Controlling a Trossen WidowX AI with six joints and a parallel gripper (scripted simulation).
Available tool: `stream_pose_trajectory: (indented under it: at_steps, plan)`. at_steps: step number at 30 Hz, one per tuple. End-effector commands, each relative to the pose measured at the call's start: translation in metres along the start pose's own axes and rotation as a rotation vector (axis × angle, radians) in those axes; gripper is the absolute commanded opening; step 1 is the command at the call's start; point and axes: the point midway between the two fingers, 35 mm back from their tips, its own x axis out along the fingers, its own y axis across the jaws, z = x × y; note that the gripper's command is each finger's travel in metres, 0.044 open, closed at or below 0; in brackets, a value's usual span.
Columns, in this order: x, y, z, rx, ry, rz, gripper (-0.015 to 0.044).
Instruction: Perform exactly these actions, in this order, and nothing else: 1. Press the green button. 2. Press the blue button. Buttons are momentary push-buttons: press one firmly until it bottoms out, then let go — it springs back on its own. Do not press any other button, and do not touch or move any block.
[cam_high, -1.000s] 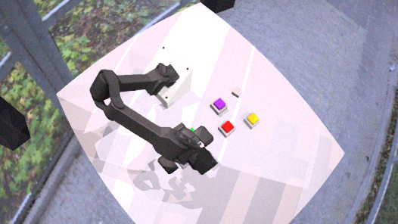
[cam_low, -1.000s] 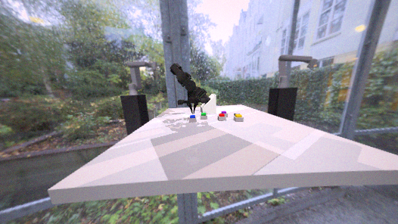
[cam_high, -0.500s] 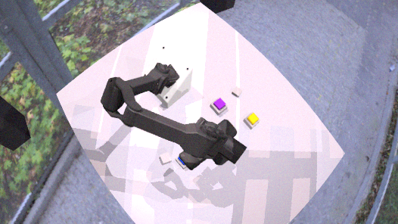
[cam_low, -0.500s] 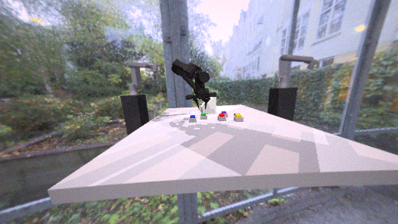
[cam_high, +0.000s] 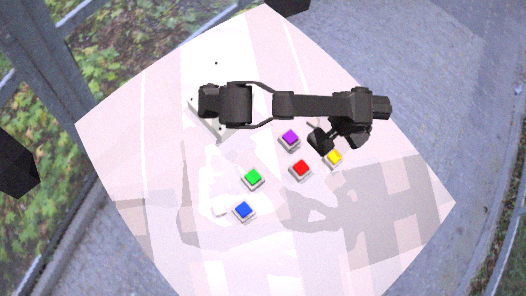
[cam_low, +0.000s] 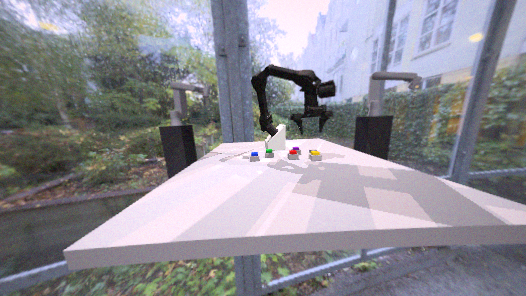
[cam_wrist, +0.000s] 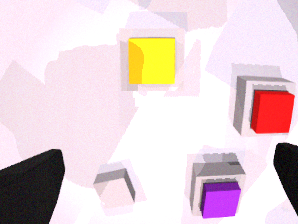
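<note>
Tool: black parallel-jaw tool (cam_high: 327, 141) spread apart, empty, raised above small yellow square button (cam_high: 334, 157).
Progress: green square button (cam_high: 253, 176) and blue square button (cam_high: 243, 209) both sprung up; pressing probably finished.

Pale table (cam_high: 400, 210) carries five buttons (green (cam_high: 253, 176), blue (cam_high: 243, 210)) and small blocks.

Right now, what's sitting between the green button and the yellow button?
The red button sits between the green button and the yellow button, roughly on the line joining them; the top view shows this best.

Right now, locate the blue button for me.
In the top view the blue button sits lowest of the five, just below-left of the green button, with a small white block immediately to its left.
</note>
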Motion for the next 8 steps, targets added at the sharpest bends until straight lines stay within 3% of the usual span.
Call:
stream_pose_trajectory:
  at_steps: [1,8]
  plan:
    - [0.0008,0.0496,-0.0296,0.008,-0.001,-0.037,0.0400]
    - [0.0009,0.0509,-0.0306,0.008,-0.002,-0.038,0.0400]
